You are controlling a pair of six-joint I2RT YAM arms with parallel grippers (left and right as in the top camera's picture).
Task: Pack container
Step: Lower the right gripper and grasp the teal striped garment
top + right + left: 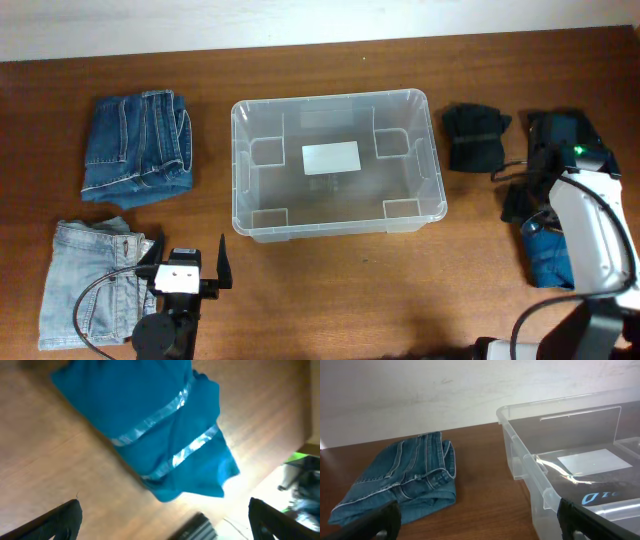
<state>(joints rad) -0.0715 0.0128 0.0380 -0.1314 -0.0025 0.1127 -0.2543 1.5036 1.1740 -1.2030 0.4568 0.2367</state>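
Left edge of table: 2 folded jeans, dark jeans (138,148) at the back and light jeans (90,285) at the front.
Left gripper (187,262): jaws wide, holding nothing, just beside the light jeans; container lies ahead and to its right.
Container (237,160): centre of table, empty, white label (331,158) on its floor; long axis runs left–right.
Black garment (475,135): just right of the container's back corner.
Right gripper (167,519): jaws wide, empty, hanging over the teal garment (150,430); container lies to its left, well apart.
Likely next: the right arm takes a garment — the left arm sits nearer the container.
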